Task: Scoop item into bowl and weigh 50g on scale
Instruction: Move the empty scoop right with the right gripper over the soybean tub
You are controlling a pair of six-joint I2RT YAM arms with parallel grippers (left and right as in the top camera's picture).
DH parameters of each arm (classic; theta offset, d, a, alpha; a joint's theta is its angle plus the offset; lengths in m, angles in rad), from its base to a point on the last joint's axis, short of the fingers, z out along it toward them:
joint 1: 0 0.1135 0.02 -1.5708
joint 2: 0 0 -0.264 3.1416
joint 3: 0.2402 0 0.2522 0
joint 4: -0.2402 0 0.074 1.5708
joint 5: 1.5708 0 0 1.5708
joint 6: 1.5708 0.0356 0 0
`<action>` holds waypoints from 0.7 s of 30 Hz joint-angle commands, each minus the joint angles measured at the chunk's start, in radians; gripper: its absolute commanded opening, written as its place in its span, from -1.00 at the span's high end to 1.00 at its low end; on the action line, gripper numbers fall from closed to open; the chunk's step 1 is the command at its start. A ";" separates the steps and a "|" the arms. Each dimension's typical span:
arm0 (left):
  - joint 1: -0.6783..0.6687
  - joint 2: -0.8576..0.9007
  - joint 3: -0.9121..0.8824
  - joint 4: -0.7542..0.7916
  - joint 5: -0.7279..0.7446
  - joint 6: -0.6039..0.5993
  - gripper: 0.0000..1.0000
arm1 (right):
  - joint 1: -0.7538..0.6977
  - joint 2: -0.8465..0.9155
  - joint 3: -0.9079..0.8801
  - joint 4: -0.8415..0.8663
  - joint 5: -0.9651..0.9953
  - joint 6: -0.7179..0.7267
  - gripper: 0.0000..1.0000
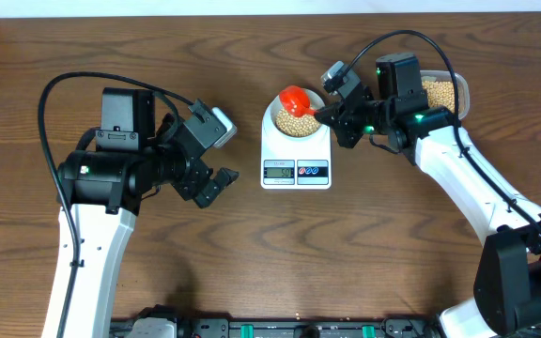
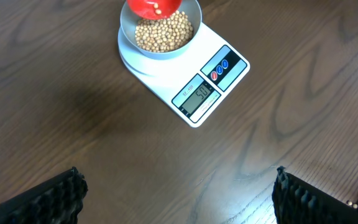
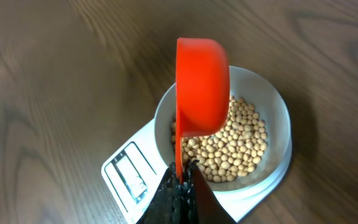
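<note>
The white bowl (image 1: pixel 304 106) sits on the white scale (image 1: pixel 295 150) and holds tan beans (image 1: pixel 297 124). My right gripper (image 1: pixel 332 115) is shut on the handle of a red scoop (image 1: pixel 295 99), tipped on its side over the bowl. In the right wrist view the scoop (image 3: pixel 202 87) hangs above the beans (image 3: pixel 232 146) in the bowl (image 3: pixel 275 112), with the gripper (image 3: pixel 181 177) clamped on its handle. In the left wrist view the scoop (image 2: pixel 152 6) holds a few beans above the bowl (image 2: pixel 128 31); the scale (image 2: pixel 216 78) display is lit. My left gripper (image 1: pixel 212 183) is open and empty, left of the scale.
A clear plastic tub (image 1: pixel 460 92) with more beans stands at the back right, behind my right arm. The table is dark wood (image 1: pixel 346 253). The left gripper's fingers (image 2: pixel 179 199) frame bare wood left of the scale.
</note>
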 commanded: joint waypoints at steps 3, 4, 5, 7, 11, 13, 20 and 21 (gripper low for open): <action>0.004 -0.007 0.017 -0.002 0.016 0.009 -0.96 | -0.009 -0.023 0.020 -0.001 -0.046 0.018 0.98; 0.004 -0.007 0.017 -0.002 0.016 0.009 -0.96 | -0.018 -0.023 0.020 -0.002 -0.072 0.018 0.98; 0.004 -0.007 0.017 -0.002 0.016 0.009 -0.96 | -0.022 -0.023 0.020 -0.002 -0.085 0.019 0.98; 0.004 -0.007 0.017 -0.002 0.016 0.009 -0.96 | -0.037 -0.023 0.020 -0.001 -0.109 0.043 0.98; 0.004 -0.007 0.017 -0.002 0.016 0.009 -0.95 | -0.089 -0.025 0.020 -0.001 -0.172 0.081 0.98; 0.004 -0.007 0.017 -0.002 0.016 0.009 -0.96 | -0.129 -0.041 0.020 -0.002 -0.178 0.081 0.98; 0.004 -0.007 0.017 -0.002 0.016 0.009 -0.96 | -0.293 -0.151 0.020 -0.117 -0.029 0.021 0.98; 0.004 -0.007 0.017 -0.002 0.016 0.009 -0.96 | -0.320 -0.170 0.020 -0.143 0.011 0.003 0.98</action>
